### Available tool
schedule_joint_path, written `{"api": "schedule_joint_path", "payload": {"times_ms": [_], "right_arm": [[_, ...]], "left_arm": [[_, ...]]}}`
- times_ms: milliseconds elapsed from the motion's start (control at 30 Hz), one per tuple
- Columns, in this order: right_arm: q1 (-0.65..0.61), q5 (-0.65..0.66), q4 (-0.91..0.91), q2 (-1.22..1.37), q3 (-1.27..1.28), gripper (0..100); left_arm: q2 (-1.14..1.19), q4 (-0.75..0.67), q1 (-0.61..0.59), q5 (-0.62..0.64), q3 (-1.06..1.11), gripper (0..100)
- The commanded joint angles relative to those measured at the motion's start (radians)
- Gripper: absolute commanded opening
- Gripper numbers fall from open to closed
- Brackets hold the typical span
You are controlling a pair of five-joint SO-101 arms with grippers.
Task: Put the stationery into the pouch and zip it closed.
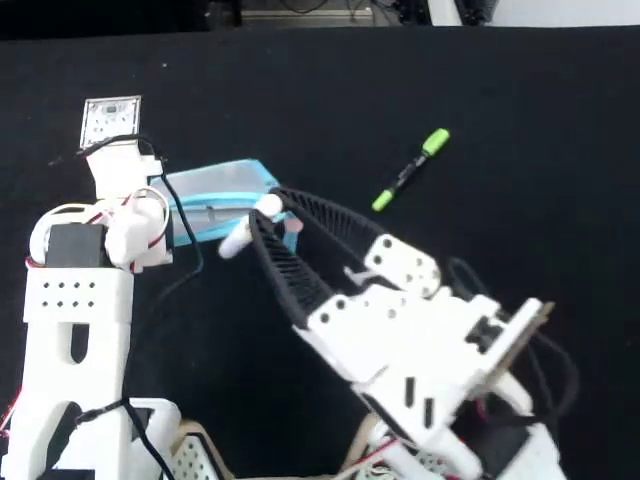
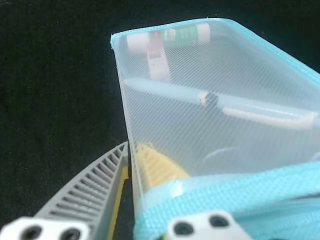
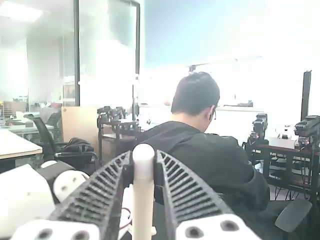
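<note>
Right gripper (image 1: 264, 208) clenches a white round stick (image 1: 240, 238) (slanting toward lower left) at the mouth of the clear blue-zipped plastic pouch (image 1: 215, 190), left of centre, which the left gripper (image 2: 135, 165) pinches.

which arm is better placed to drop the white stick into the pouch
Right: the right gripper clamps the white cylindrical stick at the translucent blue-zipped pouch, which the left gripper holds.
</note>
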Motion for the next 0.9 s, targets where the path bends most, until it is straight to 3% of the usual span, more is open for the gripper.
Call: {"api": "schedule_joint_path", "payload": {"times_ms": [0,267,667,867], "right_arm": [[-0.006,0.012,-0.173,-0.021,0.147,1.1],[-0.005,0.012,-0.373,-0.021,0.283,1.1],[0.000,0.012,-0.405,-0.019,0.251,1.1],[0.120,0.009,-0.459,-0.019,0.280,1.1]], "left_arm": [[0.014,-0.005,-0.001,0.009,0.033,3],[0.014,-0.005,-0.001,0.009,0.033,3],[0.014,-0.005,0.002,0.009,0.033,3],[0.014,-0.005,0.004,0.009,0.033,3]]}}
